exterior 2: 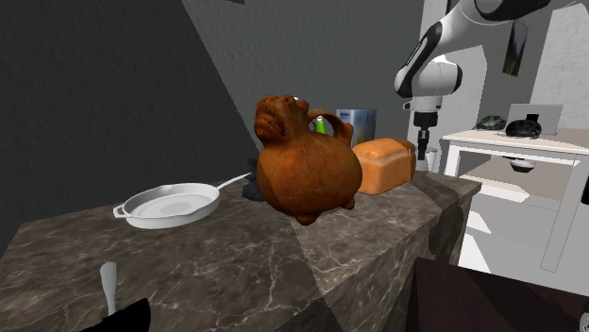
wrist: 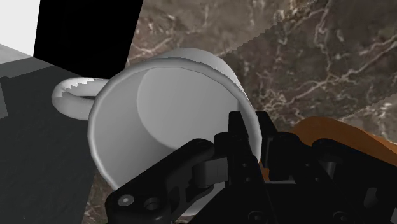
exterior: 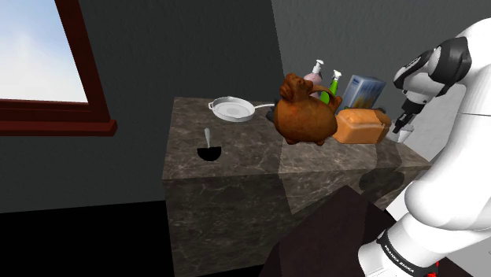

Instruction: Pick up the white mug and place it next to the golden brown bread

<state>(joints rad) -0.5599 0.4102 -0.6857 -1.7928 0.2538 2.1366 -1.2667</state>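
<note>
One loaf (exterior: pixel 360 126) between brown jug (exterior: pixel 305 116) and mug (wrist: pixel 130 127)

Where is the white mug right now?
In the wrist view, the white mug is clasped by its rim in the gripper, right beside the bread.

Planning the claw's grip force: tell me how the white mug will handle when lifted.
The white mug looks rigid, so its wall should hold shape under the claw. Its smooth surface may slip. Pinched at one side of the rim, handle opposite, it will probably tilt when lifted.
</note>
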